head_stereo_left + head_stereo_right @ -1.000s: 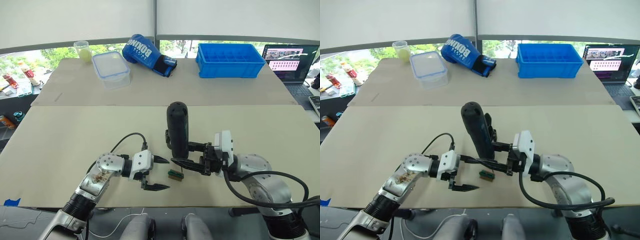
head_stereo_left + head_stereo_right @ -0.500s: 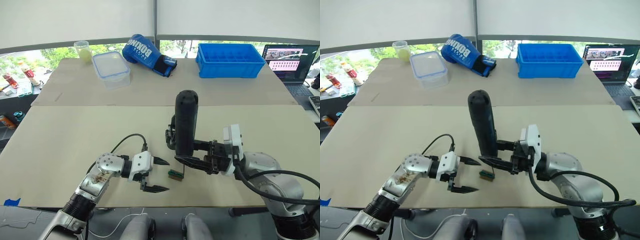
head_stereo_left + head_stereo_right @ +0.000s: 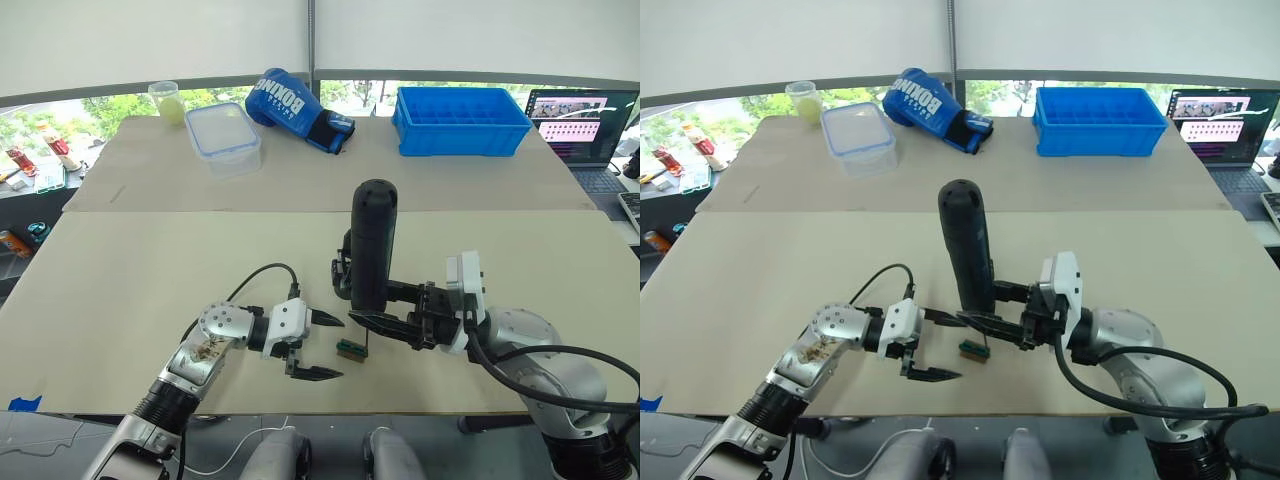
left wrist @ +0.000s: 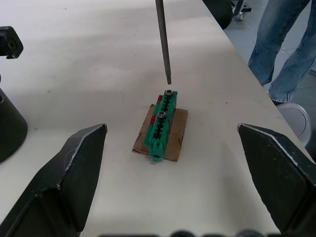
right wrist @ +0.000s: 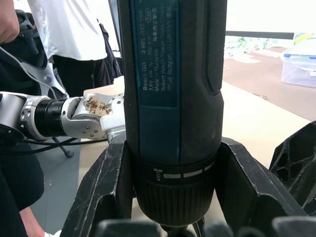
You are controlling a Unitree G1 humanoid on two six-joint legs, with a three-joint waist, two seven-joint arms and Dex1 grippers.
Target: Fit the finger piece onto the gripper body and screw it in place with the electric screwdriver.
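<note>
My right gripper (image 3: 374,319) is shut on the electric screwdriver (image 3: 372,245), a thick dark cylinder held upright over the near table. Its thin silver bit (image 4: 163,39) points down, with the tip just above a screw head at the far end of a small green-and-black block (image 4: 162,126). My left gripper (image 3: 333,348) lies open on the table with nothing between its fingers, just left of the block (image 3: 350,350). The black gripper body (image 3: 341,272) stands right behind the screwdriver, mostly hidden by it. The finger piece is out of view.
On the far table stand a blue crate (image 3: 460,120), a blue boxing glove (image 3: 295,108), a clear lidded container (image 3: 225,135) and a cup (image 3: 166,100). A laptop (image 3: 580,125) sits at far right. A person's legs (image 4: 286,44) are beside the table.
My right gripper has raised the screwdriver, set it more upright and shifted it slightly right. My left gripper has edged right, closer to the green block.
</note>
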